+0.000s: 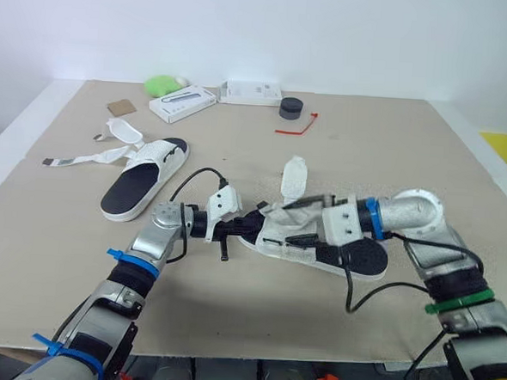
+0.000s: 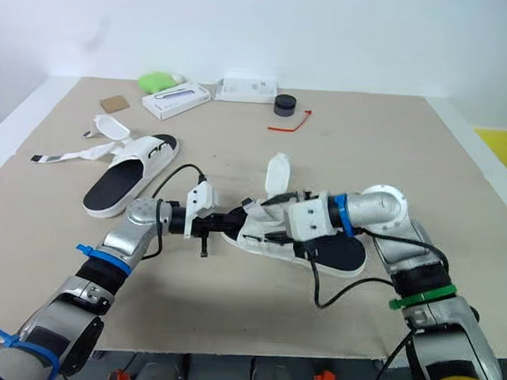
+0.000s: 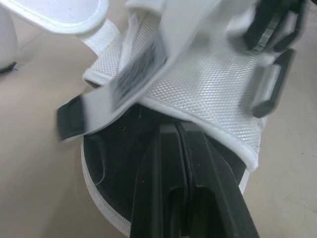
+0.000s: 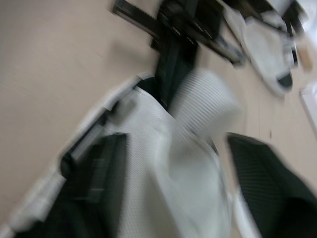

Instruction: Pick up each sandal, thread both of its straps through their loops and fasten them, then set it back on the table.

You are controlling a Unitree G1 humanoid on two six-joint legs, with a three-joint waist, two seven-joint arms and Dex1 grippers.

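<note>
The near sandal [image 1: 319,246] lies flat on the table [image 1: 385,155] near its front edge, black footbed up. Everything else is placed from it.

Well to its left and a little farther back lies the other sandal [image 1: 142,181], also flat. Both of its straps are undone: a long strap [image 1: 79,158] trails away from the near sandal, and a shorter flap [image 1: 124,131] curls up behind it.

Well behind the near sandal, toward the back of the table, sit a brown card [image 1: 121,107], a green lump [image 1: 163,85], a flat white box [image 1: 183,103], a second white box [image 1: 251,92], a black puck [image 1: 291,108] and a red tie [image 1: 297,126].

The left gripper [image 1: 253,226] meets the near sandal at its left end. In the left wrist view its fingers [image 3: 168,163] are pressed together, with the tips just under the edge of the mesh upper [image 3: 208,84] above the footbed. I cannot tell whether any fabric is pinched between them.

From the near sandal's middle an upright strap [image 1: 295,175] stands unfastened. The right gripper [image 1: 299,223] comes in from the near sandal's right, over the heel. Its fingers [image 1: 306,241] are spread apart, one on either side of the white upper — whether they press on it I cannot tell.
</note>
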